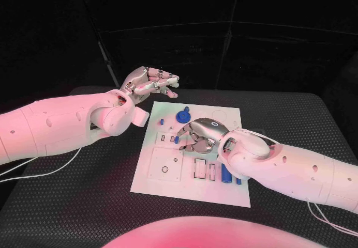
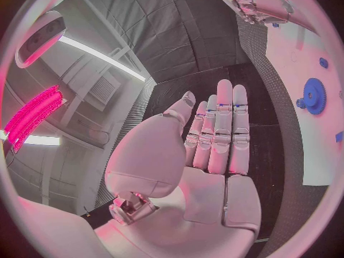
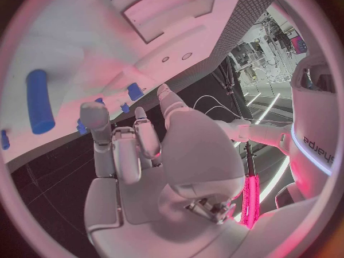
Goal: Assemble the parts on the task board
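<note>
Your left hand point(image 1: 151, 81): fingers straight, released, off the board's far-left corner | right hand point(image 1: 200, 135): curled over flat white task board point(image 1: 168, 175), grasp unclear | round toothed blue gear point(image 1: 183, 115) near far edge

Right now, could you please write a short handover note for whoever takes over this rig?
Left hand: open, holds nothing, raised beyond the task board's far left corner.
Right hand: over the middle of the task board, fingers curled down; whether it holds a part cannot be told.
Blue gear lies near the far edge; a blue cylinder lies near the near right edge.
Done: unclear. Left: most of the assembly, apparently.
</note>
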Tool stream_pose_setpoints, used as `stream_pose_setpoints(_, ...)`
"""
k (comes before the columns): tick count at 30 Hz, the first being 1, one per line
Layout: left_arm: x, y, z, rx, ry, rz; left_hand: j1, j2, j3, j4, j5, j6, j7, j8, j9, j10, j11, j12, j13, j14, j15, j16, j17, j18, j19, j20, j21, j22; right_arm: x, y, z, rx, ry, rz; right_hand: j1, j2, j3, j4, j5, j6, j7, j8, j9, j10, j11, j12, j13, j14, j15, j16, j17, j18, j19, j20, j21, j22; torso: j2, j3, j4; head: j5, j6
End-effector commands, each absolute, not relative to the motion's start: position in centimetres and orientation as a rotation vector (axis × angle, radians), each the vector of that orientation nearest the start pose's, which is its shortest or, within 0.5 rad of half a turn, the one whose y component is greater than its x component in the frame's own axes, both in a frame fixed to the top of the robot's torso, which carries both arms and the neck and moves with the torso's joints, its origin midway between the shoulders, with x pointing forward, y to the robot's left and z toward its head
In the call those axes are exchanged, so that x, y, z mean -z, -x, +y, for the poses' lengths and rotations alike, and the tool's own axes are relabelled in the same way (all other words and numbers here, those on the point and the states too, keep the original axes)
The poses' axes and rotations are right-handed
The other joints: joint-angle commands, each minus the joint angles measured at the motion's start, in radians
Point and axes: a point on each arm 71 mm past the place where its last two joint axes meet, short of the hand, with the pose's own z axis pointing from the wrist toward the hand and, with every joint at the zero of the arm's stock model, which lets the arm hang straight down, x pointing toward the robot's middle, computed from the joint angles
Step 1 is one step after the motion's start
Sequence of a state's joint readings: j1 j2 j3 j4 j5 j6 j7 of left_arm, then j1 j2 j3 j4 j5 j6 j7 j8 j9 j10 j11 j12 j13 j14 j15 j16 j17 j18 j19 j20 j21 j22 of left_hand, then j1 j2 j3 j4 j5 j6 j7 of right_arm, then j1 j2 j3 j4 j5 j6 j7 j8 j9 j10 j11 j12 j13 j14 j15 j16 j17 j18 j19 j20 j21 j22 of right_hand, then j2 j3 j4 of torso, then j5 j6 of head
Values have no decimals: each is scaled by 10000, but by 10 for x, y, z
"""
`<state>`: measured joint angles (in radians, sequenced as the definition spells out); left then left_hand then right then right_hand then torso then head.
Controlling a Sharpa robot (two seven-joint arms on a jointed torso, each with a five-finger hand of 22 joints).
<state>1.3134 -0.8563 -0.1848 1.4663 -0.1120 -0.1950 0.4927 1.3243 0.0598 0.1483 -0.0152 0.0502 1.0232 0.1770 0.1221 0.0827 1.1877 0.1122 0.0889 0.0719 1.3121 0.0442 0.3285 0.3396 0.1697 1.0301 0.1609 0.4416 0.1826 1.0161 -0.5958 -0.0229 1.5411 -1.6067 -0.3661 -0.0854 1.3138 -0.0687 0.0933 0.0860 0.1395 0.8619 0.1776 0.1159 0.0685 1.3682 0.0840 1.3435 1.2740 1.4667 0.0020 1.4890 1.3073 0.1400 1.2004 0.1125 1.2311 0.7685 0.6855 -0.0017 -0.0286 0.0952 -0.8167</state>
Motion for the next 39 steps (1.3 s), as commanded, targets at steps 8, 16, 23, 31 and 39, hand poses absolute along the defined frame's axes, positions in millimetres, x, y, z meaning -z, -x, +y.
stream_pose_setpoints(8,176,-496,244,14135,6995,17432,-933,-376,-629,502,0,476,-478,148,115,1958,-649,1153,776,2018,-619,5340,4854,119,1503,-642,1380,733,207,-428,-112,-10666,1070,16029,253,97,-32,-34,237,121,-59,167,63,-72,-3,14,-46,592,41,-108,558,-30,-72,8,-83,-106,-61,-11,-30,26,78)
stream_pose_setpoints(16,171,-494,259,10461,5949,20464,-1082,-135,-1606,877,-35,-349,-499,1478,1205,130,-599,4334,3776,1757,-544,10760,10345,-69,1778,-726,3876,2806,177,-445,-154,-10685,-660,16398,385,260,-65,-56,465,463,-156,420,114,-248,-96,-232,-329,500,-40,-317,194,25,-211,-60,-276,-451,-160,12,-5,51,0)
stream_pose_setpoints(23,157,-496,262,7796,4088,21586,-1281,46,-2254,1212,-5,-596,-894,3326,2550,439,-930,8299,7256,2571,-922,12393,12274,-517,2912,-966,7151,6970,166,-453,-178,-10580,-1851,16530,404,275,-79,-61,473,528,-176,470,122,-240,-115,-242,-334,505,-57,-319,206,24,-204,-76,-287,-457,-194,32,-15,54,-14)
stream_pose_setpoints(31,150,-498,247,4832,1568,22701,-1960,352,-3015,2123,-31,-840,-1014,3963,3139,1259,-1096,10485,9623,2587,-1036,12423,12312,-827,3532,-1114,8604,9070,164,-456,-185,-10481,-2219,16510,408,286,-82,-60,481,544,-181,483,123,-241,-121,-250,-342,504,-62,-325,198,28,-212,-81,-299,-481,-217,39,-40,44,0)
stream_pose_setpoints(39,150,-511,221,3820,565,22917,-1981,390,-3522,2613,-33,-1197,-969,4129,3392,952,-1058,10384,9537,2587,-1012,12423,12312,-778,3285,-1105,8550,8894,164,-458,-183,-10481,-2296,16497,388,282,-102,-47,485,544,-182,490,121,-270,-123,-288,-388,490,-67,-359,133,45,-259,-87,-351,-590,-226,27,-21,84,29)
